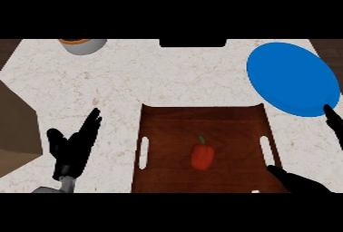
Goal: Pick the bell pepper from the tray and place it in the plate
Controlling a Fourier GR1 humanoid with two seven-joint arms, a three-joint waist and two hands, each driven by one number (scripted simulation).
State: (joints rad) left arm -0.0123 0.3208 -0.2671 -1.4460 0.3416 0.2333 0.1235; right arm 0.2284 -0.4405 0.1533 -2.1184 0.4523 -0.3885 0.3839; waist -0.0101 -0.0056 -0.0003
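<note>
Looking steeply down at a pale marbled counter [167, 77]. A brown wooden tray [201, 118] with a slot handle in each side fills the lower centre of the frame. The pepper [202, 157] is red, with a small green stem pointing toward the top of the frame. It lies alone near the tray's middle, touching neither wall, and nothing holds it.

The plate [291, 79], round and bright blue, sits on the counter at the upper right, just past the tray's upper right corner. It carries nothing.

My right hand [298, 182] comes in at the lower right, spread wide. The thumb lies over the tray's lower right corner, near the right slot. One finger runs up the frame's right edge, its tip showing against the plate's lower rim; I cannot tell whether it touches. The hand is apart from the pepper, to its right. I judge it is held open so the fingers can close round the pepper, and that the pick is not yet made. The plate being on the same side suits this hand for the carry.

My left hand [70, 152] rests at the lower left beside the tray, fingers straight and pointing up, holding nothing, out of the way.

A grey bowl [81, 44] with something orange inside is cut off at the upper left. No brand, label or writing can be read anywhere.
</note>
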